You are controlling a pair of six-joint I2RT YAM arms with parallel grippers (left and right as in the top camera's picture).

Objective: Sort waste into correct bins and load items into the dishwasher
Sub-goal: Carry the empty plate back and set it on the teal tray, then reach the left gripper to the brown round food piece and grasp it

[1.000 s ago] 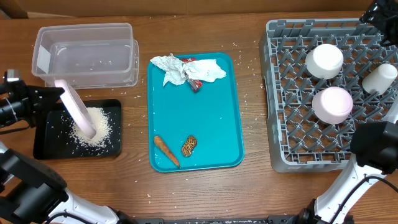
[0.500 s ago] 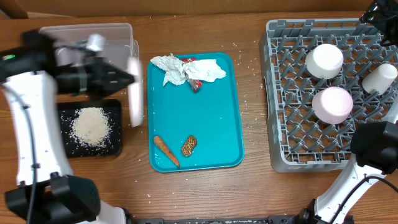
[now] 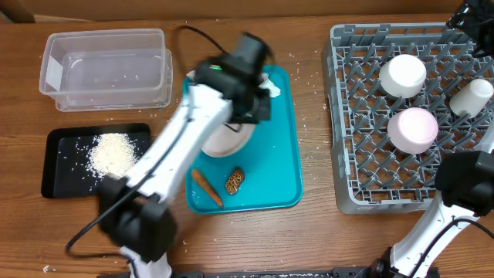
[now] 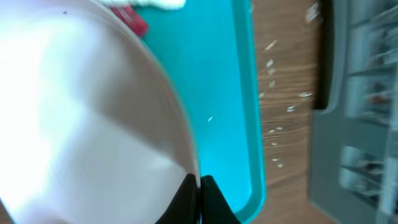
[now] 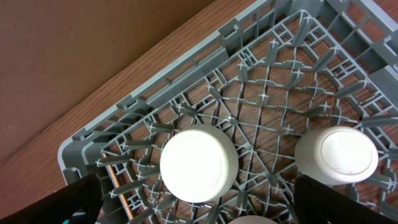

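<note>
The left hand (image 4: 199, 185) is clamped shut on the rim of the white plate (image 4: 81, 118), over the teal tray (image 4: 227, 93). The right hand (image 5: 199, 186) hangs wide open above the grey rack (image 5: 261, 118) holding two bowls (image 3: 402, 75) and a cup (image 3: 471, 96)

The left arm (image 3: 174, 150) had white tubular links, black joint housings (image 3: 245, 55), a black cable (image 3: 194, 34) and a black left gripper (image 4: 199, 183).
</note>
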